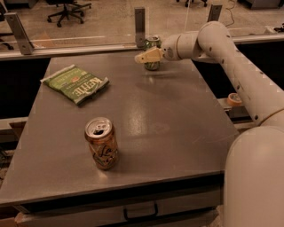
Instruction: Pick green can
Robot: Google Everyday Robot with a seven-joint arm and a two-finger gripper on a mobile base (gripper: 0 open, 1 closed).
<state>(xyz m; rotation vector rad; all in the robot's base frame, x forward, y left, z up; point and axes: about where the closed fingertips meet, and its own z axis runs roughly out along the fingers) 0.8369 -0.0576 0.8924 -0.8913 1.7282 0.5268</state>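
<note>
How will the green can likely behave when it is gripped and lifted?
The green can stands upright near the far edge of the table, with the gripper in front of it. Being narrow and tall, it may tip if nudged. Its smooth round wall could slip or dent.

Office chair (67,9) on floor (111,22) beyond table (177,111)

Small green metal drink can (152,65), silver-topped: stands upright at far edge of grey tabletop (177,115), right of centre, middle hidden behind cream gripper (143,57).
</note>
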